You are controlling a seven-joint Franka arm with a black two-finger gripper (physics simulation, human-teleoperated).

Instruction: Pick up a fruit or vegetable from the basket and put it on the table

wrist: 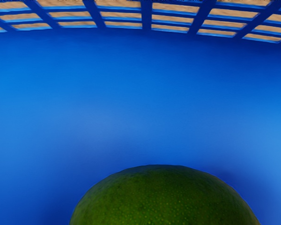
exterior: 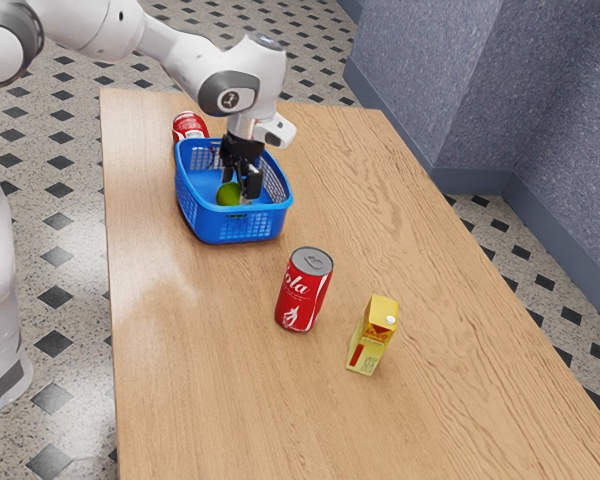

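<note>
My gripper [exterior: 240, 189] reaches down inside the blue basket [exterior: 242, 226], its fingers spread apart; the green fruit [exterior: 228, 195] is in the basket, low by my fingertips; whether either finger touches it I cannot tell. On the wooden table [exterior: 190, 380], one red can [exterior: 189, 126] is just beside the basket; another red can [exterior: 303, 292] stands upright near the yellow carton [exterior: 372, 337], apart from it.

Cut-off green fruit [wrist: 164, 199], grip seemingly hidden
</note>
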